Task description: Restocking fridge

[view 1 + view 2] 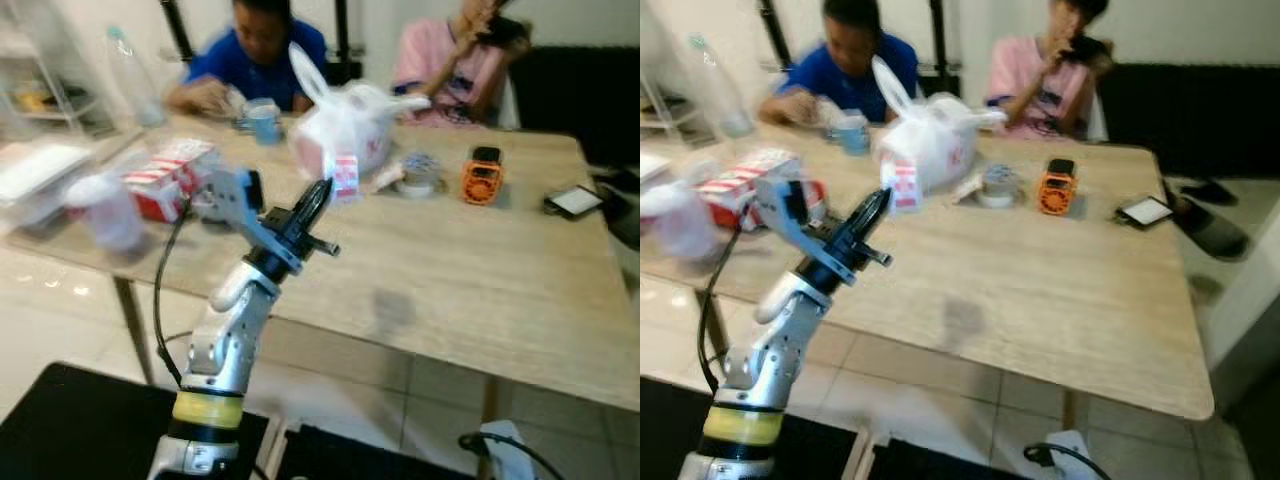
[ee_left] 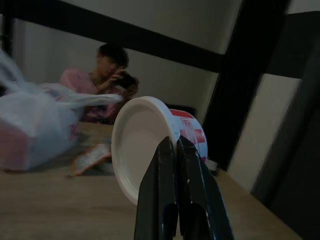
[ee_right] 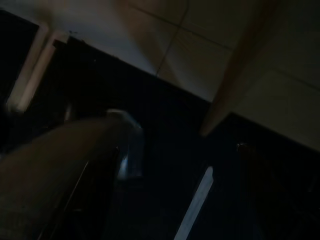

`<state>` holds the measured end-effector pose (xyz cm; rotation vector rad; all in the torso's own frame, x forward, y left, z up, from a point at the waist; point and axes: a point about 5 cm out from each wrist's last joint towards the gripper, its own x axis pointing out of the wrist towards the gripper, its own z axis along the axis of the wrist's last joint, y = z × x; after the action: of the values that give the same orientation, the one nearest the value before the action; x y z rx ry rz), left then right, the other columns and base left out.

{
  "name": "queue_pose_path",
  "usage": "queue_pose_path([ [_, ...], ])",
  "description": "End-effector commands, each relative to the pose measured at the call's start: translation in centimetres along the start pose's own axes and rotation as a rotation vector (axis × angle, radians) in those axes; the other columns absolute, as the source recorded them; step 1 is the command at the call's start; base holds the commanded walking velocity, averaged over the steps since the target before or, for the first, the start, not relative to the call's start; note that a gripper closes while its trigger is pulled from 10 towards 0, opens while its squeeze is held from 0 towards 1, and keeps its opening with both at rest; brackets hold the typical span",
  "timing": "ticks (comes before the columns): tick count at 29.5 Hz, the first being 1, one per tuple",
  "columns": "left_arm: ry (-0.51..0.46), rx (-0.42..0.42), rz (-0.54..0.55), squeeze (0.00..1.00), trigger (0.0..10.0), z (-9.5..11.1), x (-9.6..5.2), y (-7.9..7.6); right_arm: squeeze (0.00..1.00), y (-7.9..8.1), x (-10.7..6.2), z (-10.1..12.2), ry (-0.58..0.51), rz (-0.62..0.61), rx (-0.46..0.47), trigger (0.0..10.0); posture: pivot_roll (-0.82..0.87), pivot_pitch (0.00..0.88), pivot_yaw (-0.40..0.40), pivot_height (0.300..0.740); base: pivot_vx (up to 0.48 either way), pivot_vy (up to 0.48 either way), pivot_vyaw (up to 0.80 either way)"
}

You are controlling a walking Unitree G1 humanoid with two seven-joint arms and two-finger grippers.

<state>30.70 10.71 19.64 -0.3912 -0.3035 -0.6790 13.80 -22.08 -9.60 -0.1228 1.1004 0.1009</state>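
A white cup with a red label [image 1: 346, 176] is held in the air by my left gripper, in front of a white plastic bag [image 1: 345, 125] on the light wooden table [image 1: 450, 270]. My left gripper [image 1: 325, 190] is raised over the table's near edge and holds the cup. In the left wrist view its fingers [image 2: 165, 190] lie pressed together, tips on the rim of the tilted cup [image 2: 132, 145]. The right arm hangs low; its wrist view is dark and shows floor tiles and a table leg [image 3: 235, 85].
Two people sit at the far side of the table. On it lie red-and-white boxes [image 1: 165, 180], a clear container [image 1: 105, 210], a blue cup [image 1: 265, 122], a tape roll [image 1: 420, 175], an orange gadget [image 1: 482, 175] and a phone [image 1: 575, 200]. A plastic bottle [image 1: 130, 75] stands far left.
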Motion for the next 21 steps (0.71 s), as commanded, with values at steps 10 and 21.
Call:
queue_pose_path([
  [10, 0.087, -0.048, -0.037, 0.0, 10.0, -1.8, -1.0, 0.2, 0.0, 0.3, -0.1, -0.8, 0.022, -0.001, 0.027, 10.0, -0.04, 0.0, 0.043, 0.74, -0.365, 0.0, 0.0],
  [21, 0.303, -0.162, -0.172, 0.0, 10.0, -6.2, -4.9, -0.2, 0.0, 0.4, 0.0, -0.7, 0.022, -0.001, 0.032, 10.0, -0.04, 0.0, 0.042, 0.74, -0.363, 0.0, 0.0],
])
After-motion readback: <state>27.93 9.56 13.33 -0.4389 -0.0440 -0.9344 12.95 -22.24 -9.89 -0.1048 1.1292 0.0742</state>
